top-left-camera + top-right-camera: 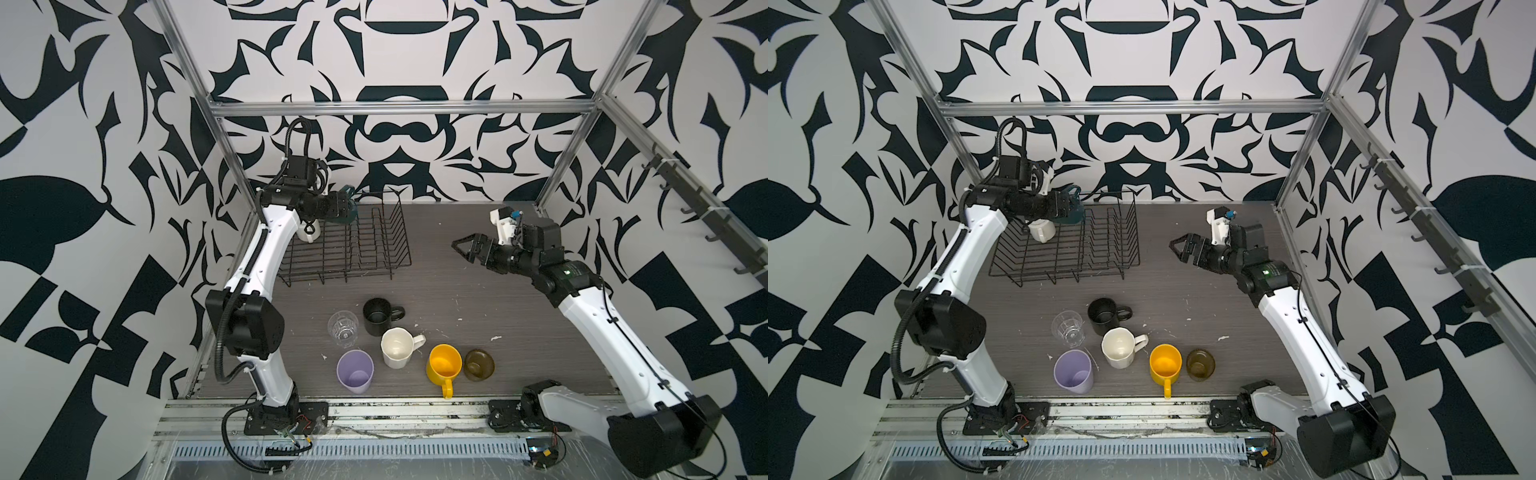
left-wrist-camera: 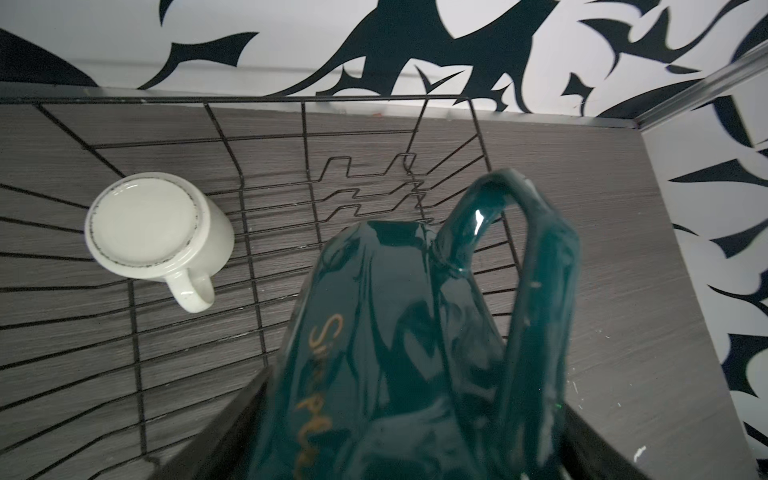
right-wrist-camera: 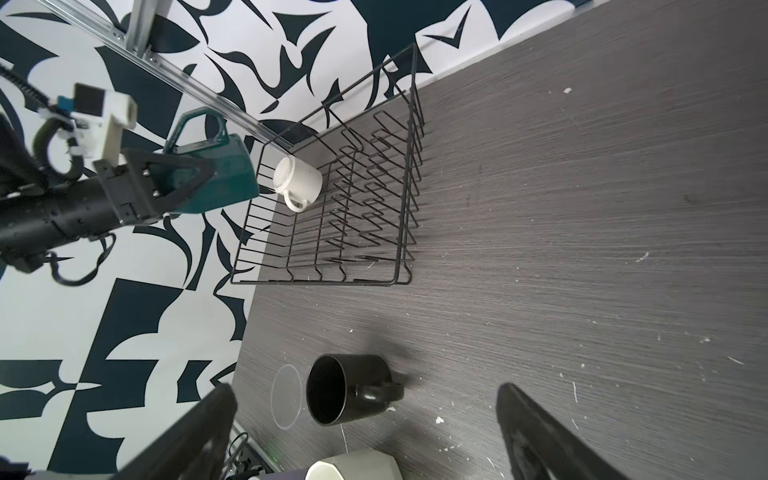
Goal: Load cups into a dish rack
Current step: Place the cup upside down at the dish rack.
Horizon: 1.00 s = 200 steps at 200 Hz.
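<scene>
The left gripper (image 1: 345, 207) pinches the teal mug (image 3: 228, 183) over the dish rack (image 1: 374, 259), seemingly on its side. A white mug (image 1: 308, 232) sits upturned in the rack's far corner. The right gripper (image 1: 464, 250) hovers beside the rack, jaws spread wide, empty. The black mug (image 1: 376, 318), cream mug (image 1: 397, 348) and yellow mug (image 1: 444, 365) stand on the table (image 1: 478, 332).

Rack (image 1: 349, 245) at desk (image 1: 478, 299) far-left corner, mug (image 1: 308, 232) in rack's left part nr far edge, six cups (image 1: 397, 353) clustered nr front edge, centre
</scene>
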{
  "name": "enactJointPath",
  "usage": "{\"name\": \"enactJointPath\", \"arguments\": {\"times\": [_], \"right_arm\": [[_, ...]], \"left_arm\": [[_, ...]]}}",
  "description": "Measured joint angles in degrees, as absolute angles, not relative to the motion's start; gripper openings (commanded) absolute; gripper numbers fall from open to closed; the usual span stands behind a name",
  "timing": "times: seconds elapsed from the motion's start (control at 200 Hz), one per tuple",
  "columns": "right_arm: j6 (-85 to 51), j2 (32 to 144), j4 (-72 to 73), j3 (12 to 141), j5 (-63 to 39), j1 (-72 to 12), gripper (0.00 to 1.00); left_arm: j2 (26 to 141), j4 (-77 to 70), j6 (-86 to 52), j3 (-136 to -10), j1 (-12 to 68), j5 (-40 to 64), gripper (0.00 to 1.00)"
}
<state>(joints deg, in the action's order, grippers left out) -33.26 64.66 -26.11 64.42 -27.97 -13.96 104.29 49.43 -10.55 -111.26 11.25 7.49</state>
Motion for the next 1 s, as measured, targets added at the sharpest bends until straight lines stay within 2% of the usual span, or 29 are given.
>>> {"name": "enactJointPath", "arguments": {"times": [0.59, 1.0], "right_arm": [[-29.5, 61.2, -31.0, 64.3, -26.7, -13.9, 0.98], [-28.9, 60.7, -32.5, 63.1, -26.7, -13.9, 0.98]], "left_arm": [[123.5, 58.6, -9.0, -128.1, 11.2, -3.2, 0.0], [131.5, 59.8, -8.1, -133.6, 11.2, -7.2, 0.0]]}}
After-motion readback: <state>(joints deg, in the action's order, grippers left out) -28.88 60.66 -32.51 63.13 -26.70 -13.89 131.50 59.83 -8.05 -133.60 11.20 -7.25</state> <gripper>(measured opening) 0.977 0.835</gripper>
